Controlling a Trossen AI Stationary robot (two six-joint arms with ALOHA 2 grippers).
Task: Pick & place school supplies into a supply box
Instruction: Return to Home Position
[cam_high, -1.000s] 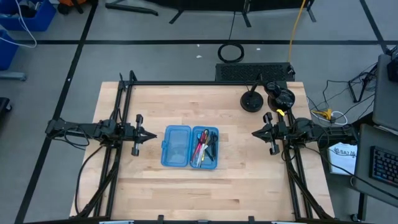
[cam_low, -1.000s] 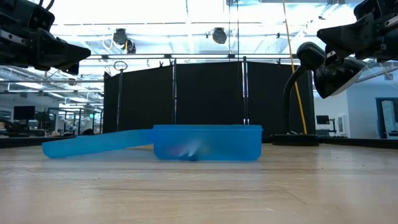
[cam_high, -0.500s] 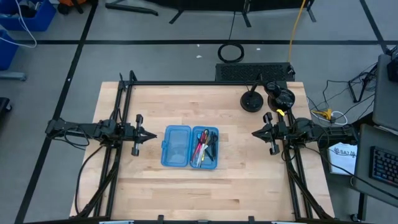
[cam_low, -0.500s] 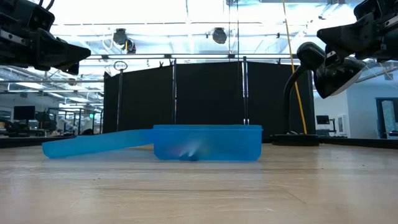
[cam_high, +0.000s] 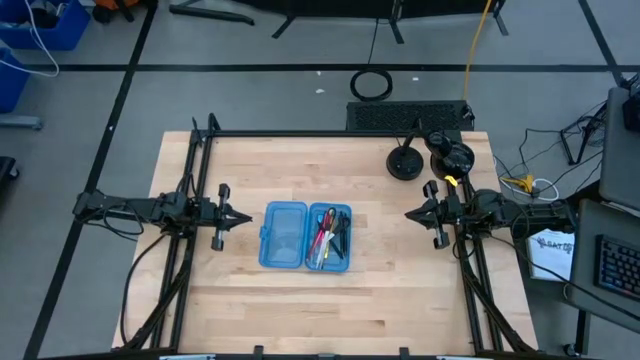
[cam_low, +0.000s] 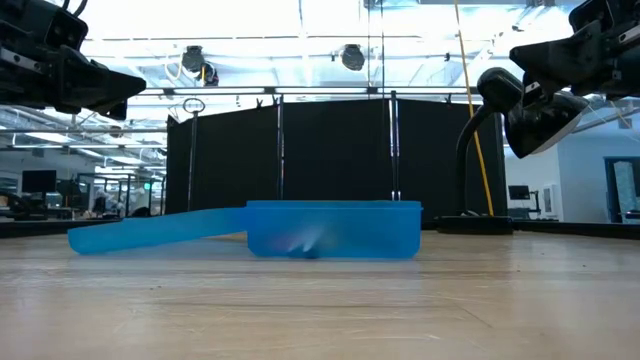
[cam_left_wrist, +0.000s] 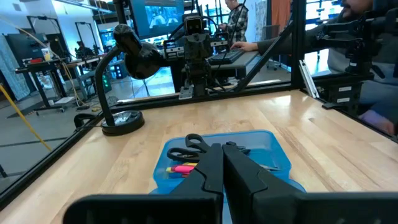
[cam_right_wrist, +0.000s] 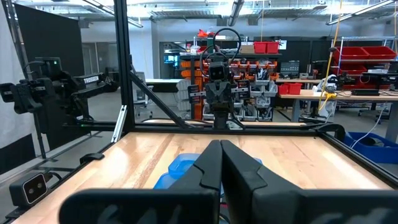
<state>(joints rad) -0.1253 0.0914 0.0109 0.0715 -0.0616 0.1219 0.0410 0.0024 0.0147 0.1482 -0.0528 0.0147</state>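
The translucent blue supply box (cam_high: 305, 235) lies open at the table's middle, its right half flat on the wood. Its right half (cam_high: 330, 237) holds the pens, pencils and black-handled scissors (cam_left_wrist: 189, 146); its left half (cam_high: 284, 234) holds nothing. In the low view the box (cam_low: 332, 230) shows side-on, its left half (cam_low: 150, 232) sloping toward the table. My left gripper (cam_high: 243, 217) hovers shut just left of the box, above the table. My right gripper (cam_high: 410, 213) hovers shut right of the box. Each wrist view shows its own fingers closed together (cam_left_wrist: 222, 167) (cam_right_wrist: 220, 163).
A black desk lamp (cam_high: 405, 163) with a round base stands at the far right of the table, beside the right arm. A black frame (cam_high: 300, 133) runs along the table's far edge and sides. Bare wood lies near and far of the box.
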